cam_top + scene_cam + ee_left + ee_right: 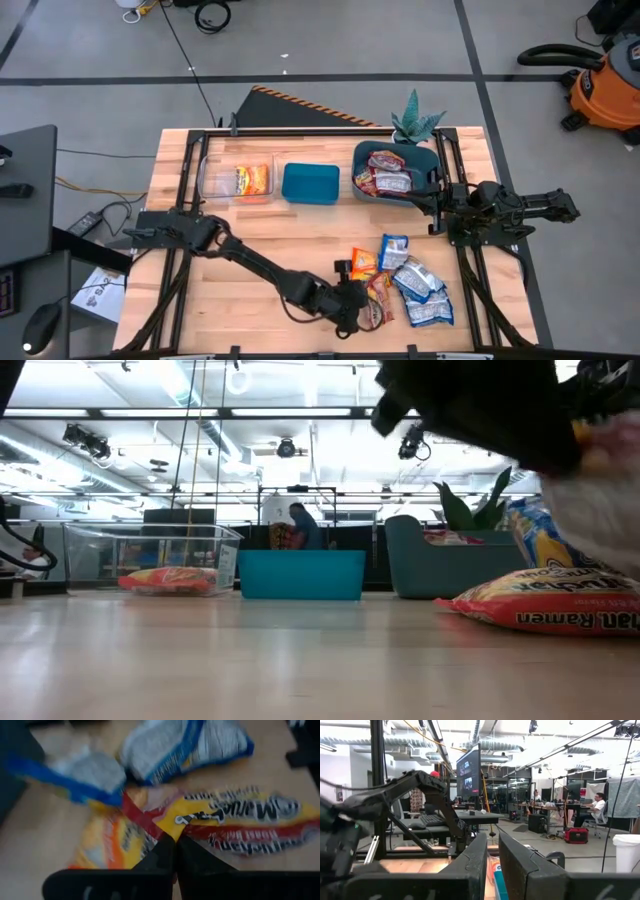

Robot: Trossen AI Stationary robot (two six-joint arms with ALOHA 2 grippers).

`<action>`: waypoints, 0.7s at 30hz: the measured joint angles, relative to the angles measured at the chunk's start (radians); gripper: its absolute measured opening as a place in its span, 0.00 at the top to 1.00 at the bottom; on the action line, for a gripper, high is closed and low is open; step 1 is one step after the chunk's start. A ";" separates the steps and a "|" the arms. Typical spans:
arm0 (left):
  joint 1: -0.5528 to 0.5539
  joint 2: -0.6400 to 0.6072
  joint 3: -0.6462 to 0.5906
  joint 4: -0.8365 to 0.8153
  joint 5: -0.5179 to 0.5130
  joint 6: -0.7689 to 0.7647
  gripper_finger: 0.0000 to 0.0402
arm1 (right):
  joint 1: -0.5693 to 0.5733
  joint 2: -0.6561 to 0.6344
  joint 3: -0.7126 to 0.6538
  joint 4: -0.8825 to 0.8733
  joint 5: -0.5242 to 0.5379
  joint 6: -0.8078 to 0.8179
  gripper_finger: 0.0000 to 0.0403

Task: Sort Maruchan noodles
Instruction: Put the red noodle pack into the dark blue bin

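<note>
Several Maruchan packets lie flat in a pile (405, 285) on the table's near right part: blue-white ones (185, 742), an orange one (107, 842) and a red-yellow one (240, 822). My left gripper (350, 300) has reached into this pile and its fingers (175, 845) are shut at the red-yellow packet. My right gripper (437, 200) hovers by the right edge next to the teal bin (395, 170), slightly open and empty. One orange packet (255, 180) lies in the clear bin (237, 178), and red-silver packets (388, 178) lie in the teal bin. My left gripper is shut on the end edge (172, 822) of the red-yellow packet, pinched between the two fingertips. The fingers slant down from the table's left side. Whether the packet is lifted clear or still lies on the pile, I cannot tell.
A blue bin (310, 183) stands between the clear bin and the teal bin along the far side. A potted plant (415, 122) stands behind the teal bin. Bare wood (260, 235) stretches across the table's middle and left. A red packet (545, 605) lies close to the low camera.
</note>
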 joint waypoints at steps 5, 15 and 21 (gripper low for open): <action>0.042 -0.038 0.000 -0.007 -0.017 0.088 0.97 | 0.000 0.000 0.000 0.000 0.000 0.000 0.86; 0.149 -0.130 -0.001 -0.007 -0.036 0.275 0.97 | 0.000 0.000 0.000 0.000 0.000 0.000 0.86; 0.240 -0.165 0.000 0.042 -0.033 0.419 0.97 | 0.000 0.000 0.000 0.000 0.000 0.000 0.86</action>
